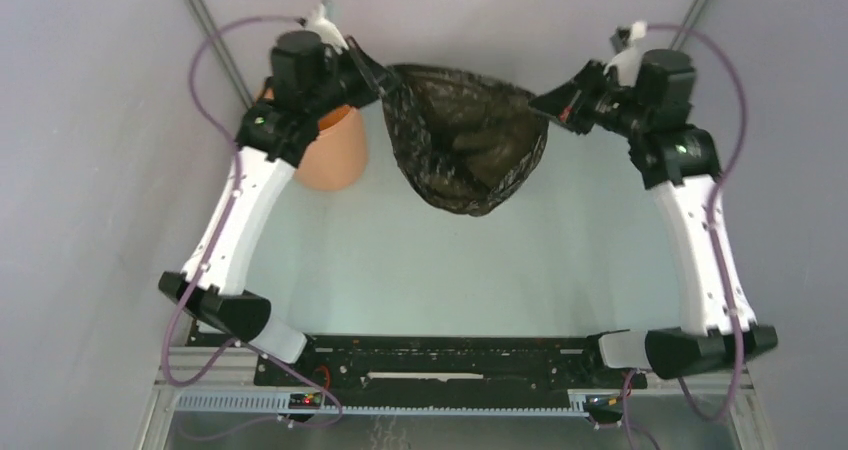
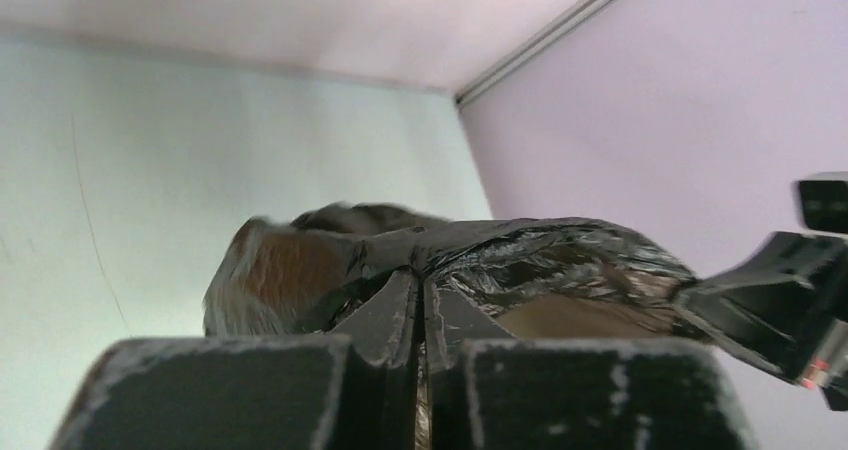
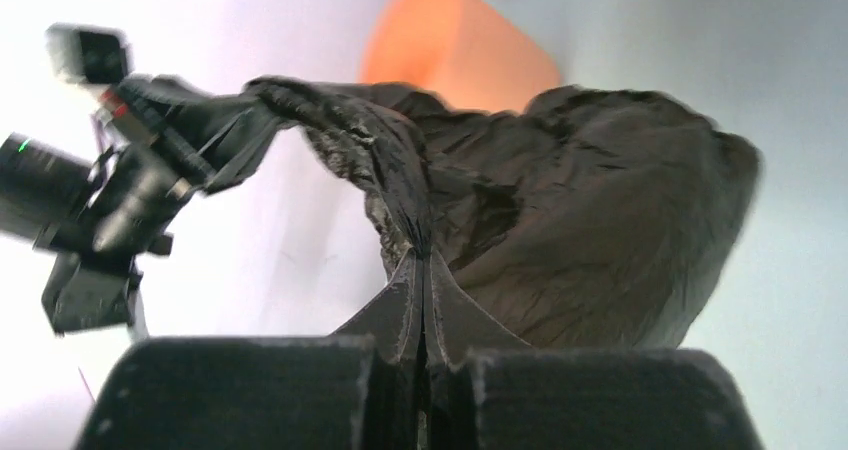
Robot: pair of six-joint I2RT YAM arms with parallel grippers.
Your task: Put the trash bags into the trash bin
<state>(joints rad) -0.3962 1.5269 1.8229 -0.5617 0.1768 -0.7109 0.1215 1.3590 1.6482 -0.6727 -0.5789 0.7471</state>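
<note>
The black trash bag (image 1: 465, 140) hangs stretched between both arms above the far middle of the table, its mouth held wide. My left gripper (image 1: 388, 82) is shut on the bag's left rim; in the left wrist view the jaws (image 2: 420, 275) pinch wrinkled black film (image 2: 540, 265). My right gripper (image 1: 540, 103) is shut on the right rim, and the right wrist view shows its closed tips (image 3: 422, 260) clamping the bag (image 3: 590, 220). The orange trash bin (image 1: 333, 148) stands on the table at the far left, partly hidden under the left arm, beside the bag; it also shows behind the bag (image 3: 455, 50).
Grey walls enclose the table on the left, right and back. Purple cables loop from both arms. The mounting rail (image 1: 450, 355) with both arm bases runs along the near edge.
</note>
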